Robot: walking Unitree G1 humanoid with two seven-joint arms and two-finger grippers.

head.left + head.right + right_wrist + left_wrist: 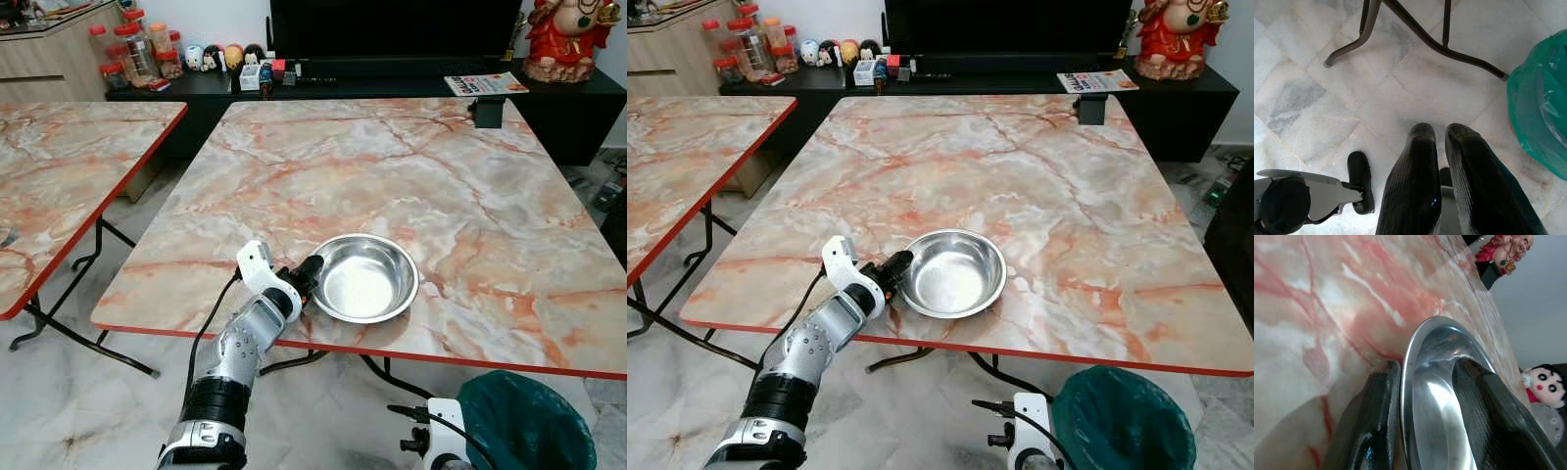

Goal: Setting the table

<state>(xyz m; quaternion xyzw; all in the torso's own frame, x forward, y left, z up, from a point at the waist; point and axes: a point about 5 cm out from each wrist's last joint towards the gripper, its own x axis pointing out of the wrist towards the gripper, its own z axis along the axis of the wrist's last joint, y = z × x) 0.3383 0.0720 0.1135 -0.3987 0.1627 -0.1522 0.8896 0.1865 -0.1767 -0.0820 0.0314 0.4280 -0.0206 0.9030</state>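
Observation:
A shiny steel bowl (364,277) sits flat on the marble-patterned table (392,166), close to its near red edge. My left gripper (309,274) reaches over that edge to the bowl's left rim. In the left wrist view, the left gripper (1425,364) straddles the rim of the bowl (1440,396): one finger (1376,421) is outside against the wall and the other finger (1484,406) is inside, with a gap to the rim, so it is open. My right gripper (1441,129) hangs idle over the floor, fingers together.
A green bin (529,421) stands on the floor at the near right, below the table edge. A second marble table (59,166) is on the left. A black block (487,110) rests on the table's far edge. Behind it, a dark cabinet (392,83) carries jars and figurines.

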